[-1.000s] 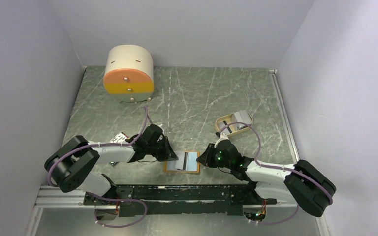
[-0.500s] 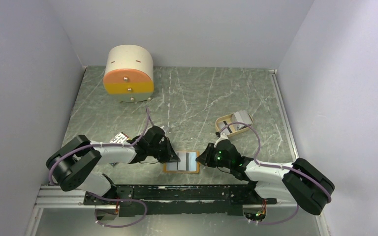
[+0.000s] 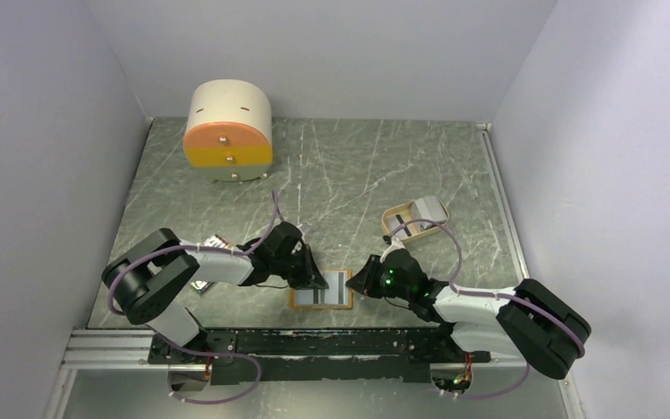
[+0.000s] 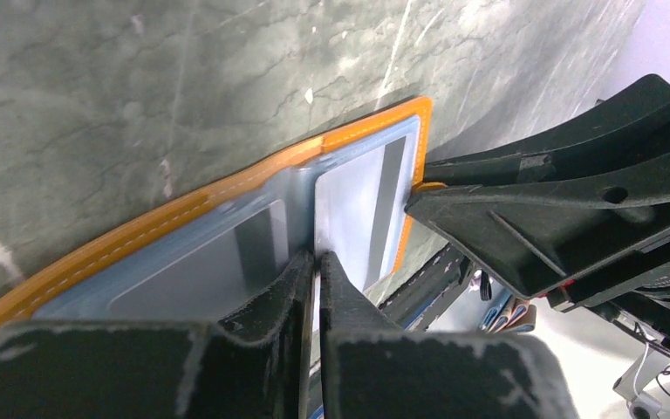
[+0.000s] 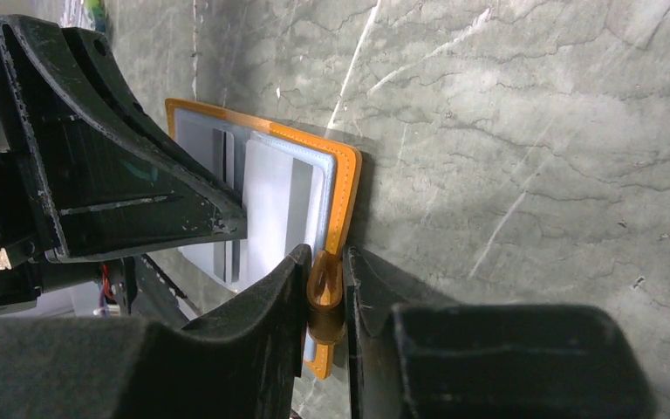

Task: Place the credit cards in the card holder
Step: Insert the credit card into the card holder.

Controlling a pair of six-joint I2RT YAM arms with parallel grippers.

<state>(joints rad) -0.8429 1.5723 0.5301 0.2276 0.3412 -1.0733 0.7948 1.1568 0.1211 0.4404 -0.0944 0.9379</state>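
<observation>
Two pinches: left end effector on thin credit card; right end effector on stitched orange card holder tab.

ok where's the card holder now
The card holder lies open at the table's near edge in the top view, the left gripper on its left pinching a credit card, the right gripper on its right clamping its snap tab.

**Setting:** robotics lab test cell.

**Evidence:**
- Plain pale walls box in a green marbled tabletop on three sides.
- A black mounting rail along the near edge carries two robot arms, the left arm and the right arm.
- Exposed lilac cabling runs along the arms.
- A round cream-and-orange drawer box stands on the tabletop.
</observation>
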